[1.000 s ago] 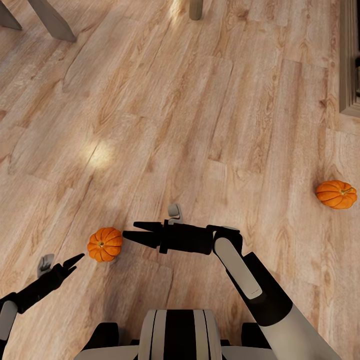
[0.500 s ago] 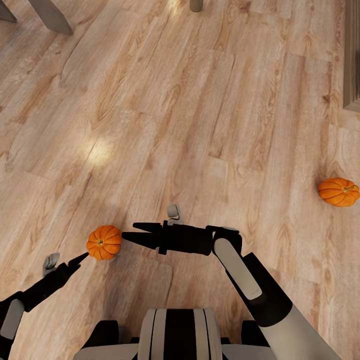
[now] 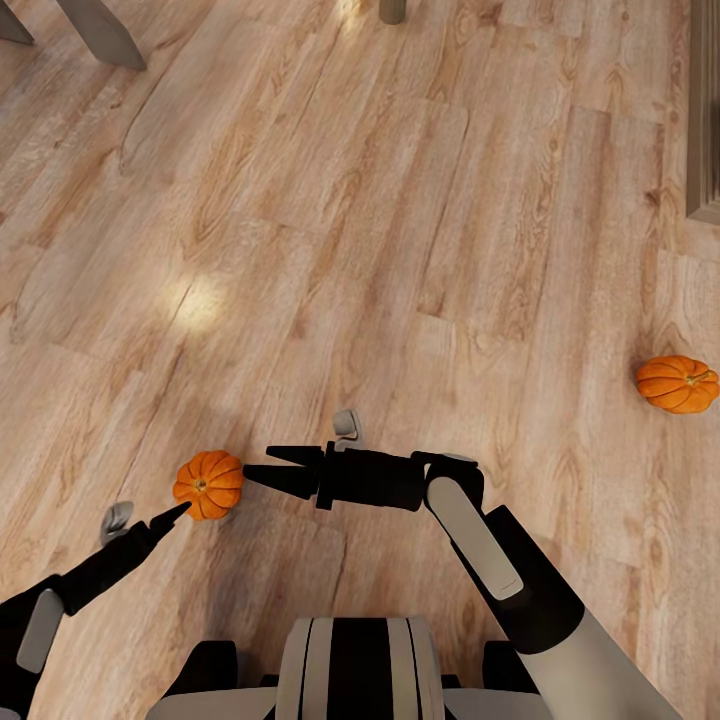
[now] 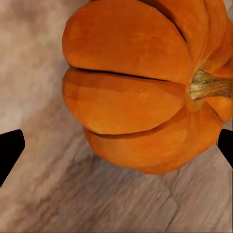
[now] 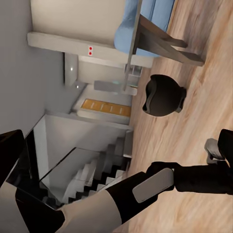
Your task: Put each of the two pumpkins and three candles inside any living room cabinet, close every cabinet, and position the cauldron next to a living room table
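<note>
At the far left of the head view, the black left gripper (image 3: 172, 516) reaches low over the pale wood-plank floor (image 3: 400, 250), its tips at the near edge of a small orange ribbed pumpkin (image 3: 208, 485) that sits on the boards. In the left wrist view that pumpkin (image 4: 141, 87) looms close, and the two dark fingertips (image 4: 9, 150) stand spread at either side of the frame, apart from the rind: released, nothing held. So the grasp appears to be lined up but not yet made.

Just beside the pumpkin on its other side, the black right gripper (image 3: 270, 468) hangs above the floor, prongs parted and empty.

Further right, well apart from both arms, the second orange ribbed pumpkin (image 3: 678, 384) lies on the floor near the frame's edge.

The right wrist view shows a round black cauldron (image 5: 164, 95) standing on the floor near slanted wooden furniture legs.

Judging from this, the task is barely begun: both pumpkins are still on the floor, none stowed, and the candles, cabinet closing and cauldron placement remain.
</note>
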Motion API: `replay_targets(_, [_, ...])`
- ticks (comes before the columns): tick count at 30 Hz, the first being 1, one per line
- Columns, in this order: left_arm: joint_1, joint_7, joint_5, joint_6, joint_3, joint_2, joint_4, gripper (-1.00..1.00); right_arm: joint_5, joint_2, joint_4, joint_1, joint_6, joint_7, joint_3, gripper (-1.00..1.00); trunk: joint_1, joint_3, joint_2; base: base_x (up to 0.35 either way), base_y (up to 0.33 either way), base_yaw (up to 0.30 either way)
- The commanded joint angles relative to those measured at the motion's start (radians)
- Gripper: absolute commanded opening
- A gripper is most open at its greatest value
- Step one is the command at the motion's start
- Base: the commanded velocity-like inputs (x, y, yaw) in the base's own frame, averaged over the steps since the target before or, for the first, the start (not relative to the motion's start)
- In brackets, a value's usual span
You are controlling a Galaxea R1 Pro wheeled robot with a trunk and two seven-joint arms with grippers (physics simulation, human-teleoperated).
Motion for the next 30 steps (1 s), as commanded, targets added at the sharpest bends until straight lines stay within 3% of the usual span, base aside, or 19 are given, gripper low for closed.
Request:
replay_targets(1, [0.0,-0.002,0.005,0.008,0.0,0.0,-0.001,1.0,-0.005,0.0,0.0,0.0,0.006,0.0,-0.001,1.0,0.0,0.0,0.0,0.0,0.0,0.0])
replay_targets(30, [0.0,0.002,0.008,0.011,0.005,0.005,-0.009,1.0,-0.005,0.0,0.0,0.0,0.005,-0.002,-0.001,1.0,0.0,0.0,0.0,0.038,0.002,0.0])
